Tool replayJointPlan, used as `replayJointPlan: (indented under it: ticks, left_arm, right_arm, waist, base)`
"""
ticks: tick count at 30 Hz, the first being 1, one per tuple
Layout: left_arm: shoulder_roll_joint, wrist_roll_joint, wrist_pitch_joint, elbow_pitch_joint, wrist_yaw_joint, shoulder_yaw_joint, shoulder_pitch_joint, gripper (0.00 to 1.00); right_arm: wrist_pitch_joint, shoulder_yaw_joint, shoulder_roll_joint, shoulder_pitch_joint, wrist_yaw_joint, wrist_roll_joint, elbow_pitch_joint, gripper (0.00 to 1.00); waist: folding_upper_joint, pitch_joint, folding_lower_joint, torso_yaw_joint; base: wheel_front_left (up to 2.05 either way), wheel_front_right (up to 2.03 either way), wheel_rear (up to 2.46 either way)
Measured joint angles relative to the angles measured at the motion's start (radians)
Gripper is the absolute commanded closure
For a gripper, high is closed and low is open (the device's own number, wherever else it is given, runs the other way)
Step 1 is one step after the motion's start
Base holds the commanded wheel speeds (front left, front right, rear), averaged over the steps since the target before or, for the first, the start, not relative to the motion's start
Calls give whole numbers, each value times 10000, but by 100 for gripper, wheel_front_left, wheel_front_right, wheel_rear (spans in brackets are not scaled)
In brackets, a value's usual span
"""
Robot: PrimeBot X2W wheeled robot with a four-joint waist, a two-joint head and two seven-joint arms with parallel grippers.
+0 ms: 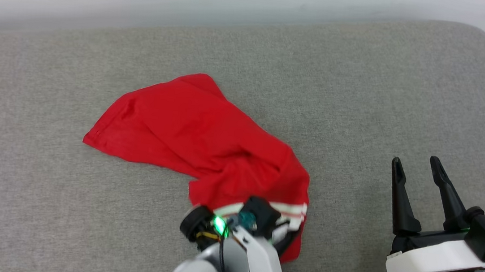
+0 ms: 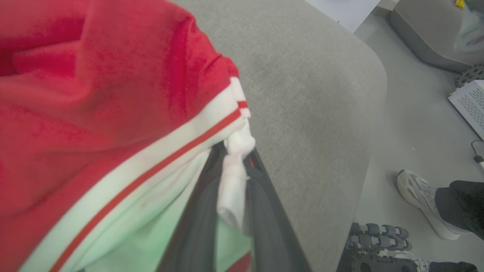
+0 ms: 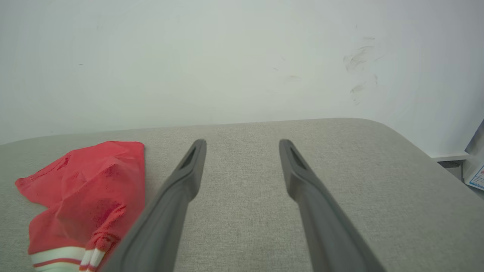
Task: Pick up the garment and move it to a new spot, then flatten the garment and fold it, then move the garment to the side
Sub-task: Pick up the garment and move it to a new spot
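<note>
The garment (image 1: 189, 130), a red jersey with white and red striped trim, lies crumpled on the grey cushion (image 1: 364, 90), its body spread toward the far left. My left gripper (image 2: 236, 158) is shut on the garment's white trimmed edge, with a fold of white cloth pinched between the dark fingers (image 2: 264, 204). In the head view the left wrist (image 1: 237, 225) sits over the garment's near right corner. My right gripper (image 1: 417, 165) stands open at the lower right, apart from the cloth. From the right wrist the garment (image 3: 87, 196) lies left of the spread fingers (image 3: 181, 189).
The grey cushion's rounded right corner (image 2: 370, 75) drops to the floor. A person's pale shoe (image 2: 419, 200) and dark trouser leg stand on the floor beside it, near a sheet of paper (image 2: 469, 105). A white wall (image 3: 242, 56) runs behind the cushion.
</note>
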Motion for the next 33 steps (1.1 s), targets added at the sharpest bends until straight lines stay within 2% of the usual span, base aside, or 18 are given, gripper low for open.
replayJointPlan:
  ticks: [6,7,8,14,18,24,29,33]
  left_arm:
    - [159,-4,-119,391,-44,-846,155,100]
    - [173,-21,-167,433,-44,-928,154,76]
    - [178,-21,-301,430,-46,-986,136,0]
    - [142,-56,-1423,150,-52,-955,-164,0]
    - [77,-10,-2431,-215,150,-763,-205,0]
    - [52,-84,-3708,-364,874,12,-147,0]
    - [286,-408,-4295,-349,1526,970,210,0]
    - [711,-598,-4504,-349,1933,1770,591,0]
  right_arm:
    - [-176,-48,-2,-159,0,46,244,0]
    - [-182,-54,0,-169,0,58,278,0]
    - [-205,-71,2,-169,0,56,309,0]
    - [-174,-105,2,-160,0,-58,395,0]
    - [-23,-109,0,-23,0,-115,370,0]
    - [245,-104,2,285,0,-173,255,0]
    - [397,-171,4,551,0,-184,157,0]
    - [506,-236,4,745,0,-184,115,0]
  waist:
    - [0,212,1,-42]
    - [0,201,0,-5]
    - [0,184,0,37]
    - [0,-160,0,338]
    - [0,-522,0,566]
    - [0,-1005,0,983]
    - [0,-1321,0,1295]
    - [0,-1582,-1,1483]
  base:
    - [0,0,0]
    - [0,0,0]
    - [0,0,0]
    - [0,0,0]
    - [0,0,0]
    - [0,0,0]
    - [0,0,0]
    - [0,0,0]
